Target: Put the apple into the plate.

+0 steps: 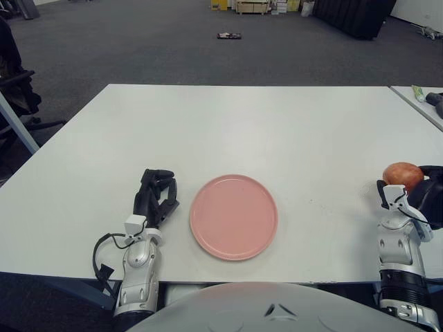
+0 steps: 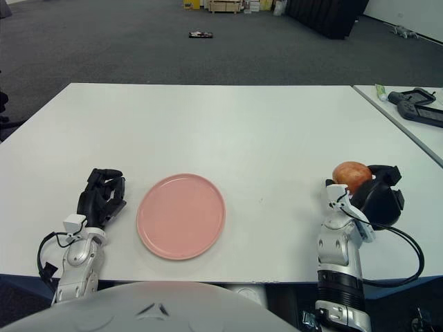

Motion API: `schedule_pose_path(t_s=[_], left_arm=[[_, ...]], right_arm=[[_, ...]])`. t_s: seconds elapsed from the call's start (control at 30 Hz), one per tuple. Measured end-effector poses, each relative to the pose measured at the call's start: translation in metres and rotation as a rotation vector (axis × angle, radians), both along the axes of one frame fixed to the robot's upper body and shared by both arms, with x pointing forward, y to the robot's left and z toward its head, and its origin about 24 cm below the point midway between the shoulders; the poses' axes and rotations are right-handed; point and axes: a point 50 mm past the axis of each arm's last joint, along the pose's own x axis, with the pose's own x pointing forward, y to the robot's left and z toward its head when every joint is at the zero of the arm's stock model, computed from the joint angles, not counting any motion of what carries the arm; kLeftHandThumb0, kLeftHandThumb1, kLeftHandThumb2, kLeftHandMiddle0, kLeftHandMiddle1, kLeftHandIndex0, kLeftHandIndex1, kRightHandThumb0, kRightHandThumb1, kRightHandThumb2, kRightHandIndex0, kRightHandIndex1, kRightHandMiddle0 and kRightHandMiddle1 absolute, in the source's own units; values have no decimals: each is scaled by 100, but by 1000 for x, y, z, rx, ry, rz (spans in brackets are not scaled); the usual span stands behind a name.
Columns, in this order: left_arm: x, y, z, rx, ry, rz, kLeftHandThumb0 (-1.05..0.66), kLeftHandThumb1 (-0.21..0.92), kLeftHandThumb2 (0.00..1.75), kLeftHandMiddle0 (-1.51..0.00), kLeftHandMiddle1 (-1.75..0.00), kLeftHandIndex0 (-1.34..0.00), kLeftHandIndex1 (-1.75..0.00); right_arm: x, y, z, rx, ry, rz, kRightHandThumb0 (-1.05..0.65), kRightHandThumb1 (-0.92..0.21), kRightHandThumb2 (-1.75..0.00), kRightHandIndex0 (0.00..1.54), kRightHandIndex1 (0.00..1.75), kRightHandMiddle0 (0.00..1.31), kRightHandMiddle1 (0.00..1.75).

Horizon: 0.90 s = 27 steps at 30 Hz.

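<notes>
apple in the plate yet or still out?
Out. The apple sits in the right hand at the table's right edge, well apart from the bare pink plate. Left hand shows beside the plate's left.

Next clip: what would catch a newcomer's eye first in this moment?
The pink plate stands out first, bare, on the near part of the white table, slightly left of centre. Next is the red apple near the table's right edge, gripped in the right hand. The left hand shows just left of the plate, fingers curled and holding nothing.
</notes>
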Motion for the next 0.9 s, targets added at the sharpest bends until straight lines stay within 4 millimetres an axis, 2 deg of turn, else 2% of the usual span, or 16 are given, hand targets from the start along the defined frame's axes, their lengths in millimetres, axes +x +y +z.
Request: schedule_pose_path(t_s=[0.3, 0.57, 0.9], left_arm=[[1, 0, 0, 6, 10, -2, -36, 84, 64, -52, -140, -24, -175], [1, 1, 0, 3, 4, 0, -36, 84, 64, -53, -141, -24, -175], [1, 1, 0, 7, 12, -5, -36, 84, 64, -52, -139, -24, -175]], right_arm=[[-2, 15, 6, -26, -144, 44, -51, -23, -142, 124, 175, 68, 175], [-7, 47, 20, -6, -284, 156, -52, -21, -144, 127, 175, 70, 175], [2, 95, 42, -26, -426, 341, -51, -22, -143, 127, 175, 69, 175]])
